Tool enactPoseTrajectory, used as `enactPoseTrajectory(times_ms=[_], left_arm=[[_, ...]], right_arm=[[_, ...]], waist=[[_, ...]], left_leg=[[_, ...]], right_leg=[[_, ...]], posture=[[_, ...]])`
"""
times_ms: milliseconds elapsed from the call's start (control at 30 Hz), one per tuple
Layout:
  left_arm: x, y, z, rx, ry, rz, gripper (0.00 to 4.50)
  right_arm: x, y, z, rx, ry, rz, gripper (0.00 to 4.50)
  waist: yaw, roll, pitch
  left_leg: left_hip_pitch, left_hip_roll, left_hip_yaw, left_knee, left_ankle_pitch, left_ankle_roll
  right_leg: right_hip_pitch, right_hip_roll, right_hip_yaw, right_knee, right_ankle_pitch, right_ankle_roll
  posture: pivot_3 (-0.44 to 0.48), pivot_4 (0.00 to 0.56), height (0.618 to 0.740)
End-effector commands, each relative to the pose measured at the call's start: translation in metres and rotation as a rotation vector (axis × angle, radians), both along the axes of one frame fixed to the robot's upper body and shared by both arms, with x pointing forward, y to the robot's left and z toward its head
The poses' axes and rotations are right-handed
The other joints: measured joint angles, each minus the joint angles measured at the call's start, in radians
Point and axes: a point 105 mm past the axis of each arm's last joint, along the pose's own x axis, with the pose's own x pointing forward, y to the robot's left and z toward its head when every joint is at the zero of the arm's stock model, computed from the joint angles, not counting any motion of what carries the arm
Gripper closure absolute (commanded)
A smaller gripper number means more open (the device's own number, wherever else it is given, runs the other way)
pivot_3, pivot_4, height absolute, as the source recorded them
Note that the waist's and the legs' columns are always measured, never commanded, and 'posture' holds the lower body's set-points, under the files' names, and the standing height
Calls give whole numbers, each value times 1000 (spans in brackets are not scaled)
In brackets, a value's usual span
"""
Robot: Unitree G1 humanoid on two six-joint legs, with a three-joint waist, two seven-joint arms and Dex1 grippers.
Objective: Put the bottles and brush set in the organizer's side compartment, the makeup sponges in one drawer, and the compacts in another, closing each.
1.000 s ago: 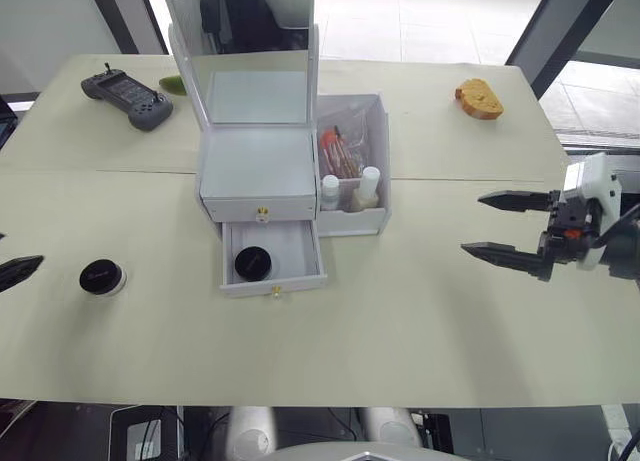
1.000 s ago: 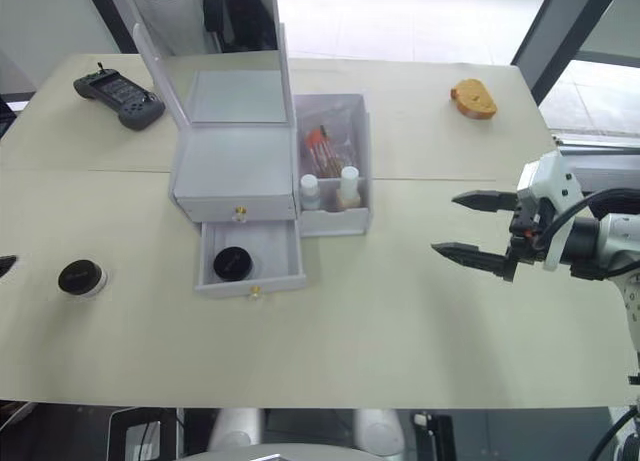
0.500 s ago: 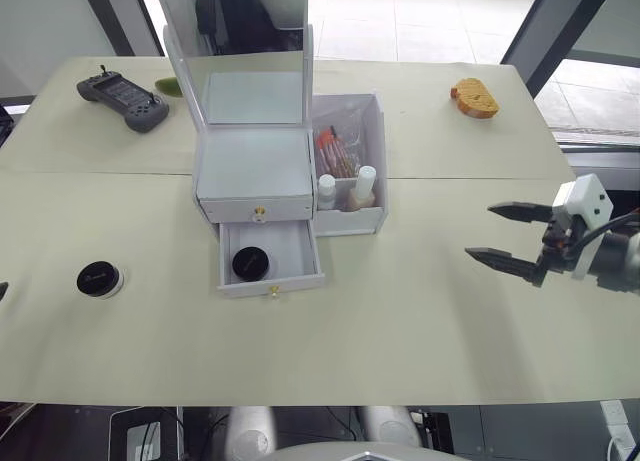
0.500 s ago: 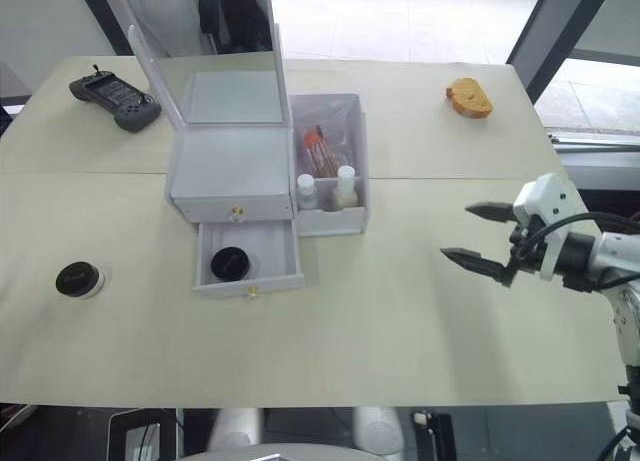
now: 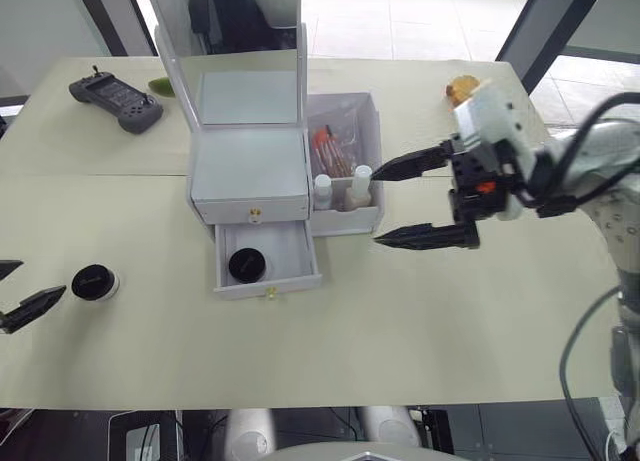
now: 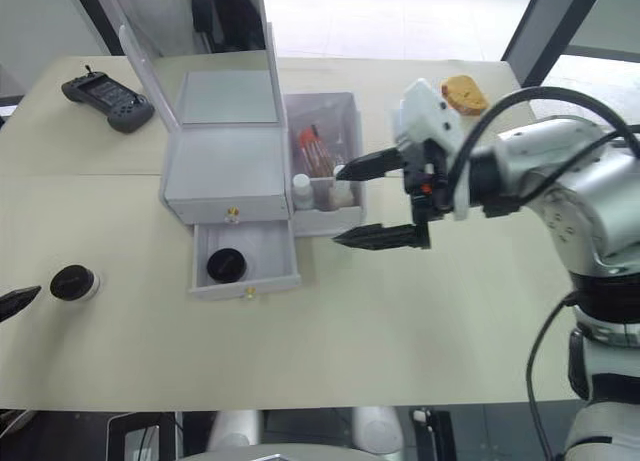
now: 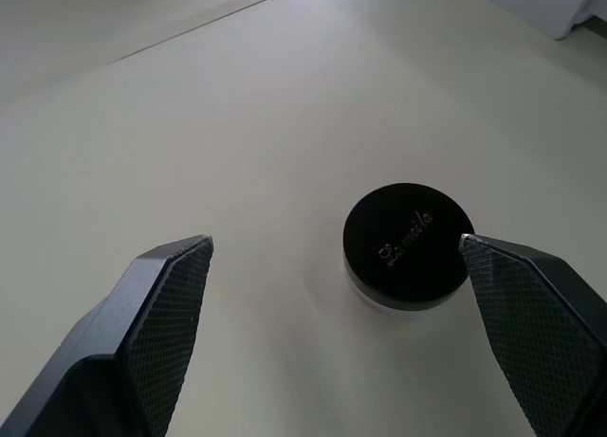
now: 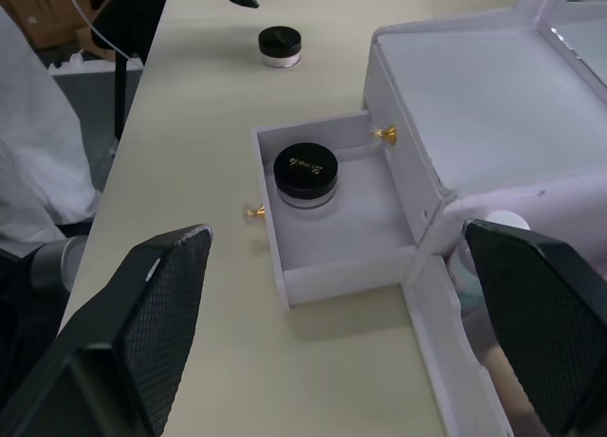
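The organizer [image 5: 250,171] stands mid-table with its mirror upright and its top drawer closed. Its lower drawer [image 5: 268,276] is pulled out with one black compact [image 5: 245,265] inside. The side compartment [image 5: 372,131] holds the brush set [image 5: 335,151] and both bottles [image 5: 323,188] [image 5: 360,184]. My right gripper [image 5: 375,209] hovers open just right of that compartment's front. The second compact [image 5: 92,282] rests on the table at far left. My left gripper [image 7: 334,243] is open just left of it, apart from it. The makeup sponges are out of view.
A black handheld controller [image 5: 115,86] lies at the back left, with a green object [image 5: 160,84] beside it. An orange object [image 6: 460,93] sits at the back right, behind my right arm. The table's front edge [image 5: 320,401] runs well below the open drawer.
My right gripper has swung left from the table's right side to the organizer's side compartment. My left gripper has come in beside the loose compact. The camera shifted slightly.
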Motion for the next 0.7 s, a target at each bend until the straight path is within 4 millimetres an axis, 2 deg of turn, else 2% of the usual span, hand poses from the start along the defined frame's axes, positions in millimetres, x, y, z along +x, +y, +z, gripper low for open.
enactPoseTrajectory(times_ms=[33, 200, 467, 700], left_arm=[[1, -4, -1, -35, 7, 63, 11], [2, -21, -12, -98, 33, 78, 11], [15, -20, -30, -122, 65, 154, 11], [32, -33, -45, -111, 95, 134, 11]], right_arm=[[6, 7, 11, 8, -16, -11, 0], [8, 16, 5, -17, 32, 23, 0], [9, 20, 8, -22, 69, 33, 0], [8, 19, 10, -24, 53, 36, 0]], waist=[[-1, 0, 0], [5, -1, 0], [13, -1, -1], [15, -1, -1]], left_leg=[[0, 0, 0, 0, 0, 0], [0, 0, 0, 0, 0, 0], [0, 0, 0, 0, 0, 0], [0, 0, 0, 0, 0, 0]], right_leg=[[0, 0, 0, 0, 0, 0], [1, 0, 0, 0, 0, 0], [1, 0, 0, 0, 0, 0], [0, 0, 0, 0, 3, 2]], posture=[[0, 150, 705], [0, 150, 705], [0, 150, 705], [0, 150, 705]])
